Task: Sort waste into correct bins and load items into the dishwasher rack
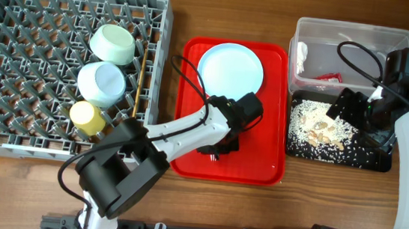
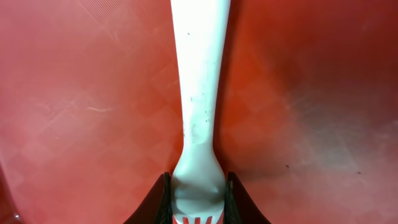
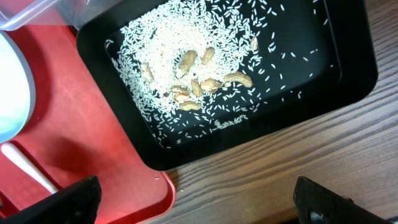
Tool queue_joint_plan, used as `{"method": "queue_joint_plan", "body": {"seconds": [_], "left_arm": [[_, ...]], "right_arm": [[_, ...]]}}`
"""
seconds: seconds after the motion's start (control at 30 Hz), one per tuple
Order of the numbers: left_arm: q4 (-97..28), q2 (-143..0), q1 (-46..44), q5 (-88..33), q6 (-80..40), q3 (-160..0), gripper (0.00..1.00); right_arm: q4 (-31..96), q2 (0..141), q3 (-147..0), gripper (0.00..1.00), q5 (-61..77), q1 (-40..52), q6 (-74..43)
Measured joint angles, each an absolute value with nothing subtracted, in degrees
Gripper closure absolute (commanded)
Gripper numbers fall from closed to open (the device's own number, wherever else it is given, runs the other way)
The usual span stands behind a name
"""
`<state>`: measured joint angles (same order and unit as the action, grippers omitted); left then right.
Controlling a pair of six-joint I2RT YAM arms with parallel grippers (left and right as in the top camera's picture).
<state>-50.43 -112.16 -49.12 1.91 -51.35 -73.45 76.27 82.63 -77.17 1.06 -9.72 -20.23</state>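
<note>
My left gripper point(image 1: 216, 147) rests on the red serving tray point(image 1: 260, 161). In the left wrist view it point(image 2: 198, 202) is shut on the white plastic fork point(image 2: 199, 93) near the tines; the handle lies flat on the tray. The pale blue plate point(image 1: 231, 68) sits at the tray's back. My right gripper point(image 1: 350, 106) is open and empty above the black tray point(image 1: 380, 163), which holds rice grains and beige scraps point(image 3: 180, 62). The clear tub point(image 1: 348, 30) holds crumpled paper point(image 1: 300, 54) and the red sachet point(image 1: 328, 76). The rack point(image 1: 19, 6) holds two bowls point(image 1: 113, 43) point(image 1: 102, 82), the yellow cup point(image 1: 87, 117) and the chopstick point(image 1: 142, 78).
In the right wrist view the open jaws point(image 3: 199, 205) hang high over the black tray. The plate's rim point(image 3: 12, 93) and the fork handle point(image 3: 28, 167) show at the left. Black cables run over both arms.
</note>
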Motion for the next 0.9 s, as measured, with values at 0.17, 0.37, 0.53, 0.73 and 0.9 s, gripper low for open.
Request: {"method": "queue_joint_plan", "body": {"seconds": [0.17, 0.37, 0.53, 0.73, 0.9], "left_arm": [[-50.8, -109.7, -49.1, 2.6, -51.4, -73.5, 0.89], [-54.0, -106.7, -49.1, 5.7, -51.4, -73.5, 0.96], [-55.7, -102.1, -47.5, 8.3, -49.9, -73.5, 0.96], [-56.8, -94.0, -39.8, 9.3, -43.2, -73.5, 0.96], [-57.0, -87.6, -30.0, 9.5, -36.7, -73.5, 0.96]], "right_arm": [[76.3, 82.6, -77.2, 0.00, 1.1, -9.7, -20.2], [76.2, 82.6, -77.2, 0.00, 1.1, -9.7, -20.2], [76.2, 82.6, -77.2, 0.00, 1.1, -9.7, -20.2], [76.3, 82.6, -77.2, 0.00, 1.1, -9.7, -20.2], [76.3, 82.6, -77.2, 0.00, 1.1, -9.7, -20.2]]}}
